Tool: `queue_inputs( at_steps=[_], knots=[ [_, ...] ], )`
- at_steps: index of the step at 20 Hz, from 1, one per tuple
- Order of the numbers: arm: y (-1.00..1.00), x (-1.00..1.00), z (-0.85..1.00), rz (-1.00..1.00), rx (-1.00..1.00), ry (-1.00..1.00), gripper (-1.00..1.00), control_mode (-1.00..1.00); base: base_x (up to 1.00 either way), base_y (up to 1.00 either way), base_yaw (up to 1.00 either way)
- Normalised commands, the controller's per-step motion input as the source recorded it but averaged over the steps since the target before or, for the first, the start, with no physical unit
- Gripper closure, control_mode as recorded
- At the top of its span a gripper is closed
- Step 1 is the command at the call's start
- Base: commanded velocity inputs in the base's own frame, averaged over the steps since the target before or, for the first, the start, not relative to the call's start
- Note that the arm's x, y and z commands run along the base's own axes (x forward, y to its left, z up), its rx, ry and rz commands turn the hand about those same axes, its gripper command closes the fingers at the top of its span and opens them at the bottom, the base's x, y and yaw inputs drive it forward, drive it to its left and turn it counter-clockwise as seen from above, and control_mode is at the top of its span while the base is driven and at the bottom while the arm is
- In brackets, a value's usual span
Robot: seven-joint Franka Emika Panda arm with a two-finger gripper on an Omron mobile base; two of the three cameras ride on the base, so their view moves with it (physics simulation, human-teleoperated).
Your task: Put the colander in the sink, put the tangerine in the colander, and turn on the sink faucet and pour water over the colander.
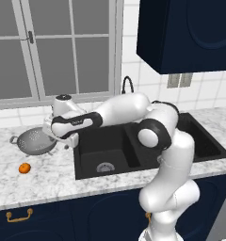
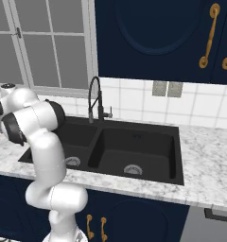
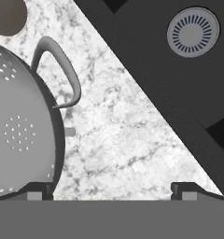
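Note:
The grey perforated colander (image 1: 34,140) stands on the marble counter left of the black double-basin sink (image 1: 110,141), with one loop handle (image 3: 58,70) facing the sink. The tangerine (image 1: 24,168) lies on the counter in front of the colander. My gripper (image 1: 68,142) hangs open just above the counter beside the colander's sink-side rim, holding nothing. In the hand view one fingertip (image 3: 39,189) is over the colander (image 3: 20,130) rim and the other is over bare marble near the sink (image 3: 146,56) edge. The black gooseneck faucet (image 2: 94,99) rises behind the sink (image 2: 134,142).
A brownish round object (image 3: 6,16) sits on the counter just past the colander. A window runs along the back wall, and dark blue cabinets (image 1: 190,33) hang above the sink's right side. Marble counter (image 1: 53,181) extends toward the front edge.

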Motion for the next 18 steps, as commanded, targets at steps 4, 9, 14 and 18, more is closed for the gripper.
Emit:
queue_inputs(
  at_steps=[4,9,14,18],
  knots=[
    [0.11,0.27,-0.09,0.02,0.02,0.11,-1.0,-1.0,0.0,0.0,0.0],
    [0.2,0.29,-0.18,0.01,0.0,0.09,-1.0,-1.0,0.0,0.0,0.0],
    [0.19,0.29,-0.18,0.0,0.0,0.05,-1.0,-1.0,0.0,0.0,0.0],
    [0.23,0.2,-0.18,0.0,-0.01,0.0,-1.0,-1.0,0.0,0.0,0.0]
  ],
)
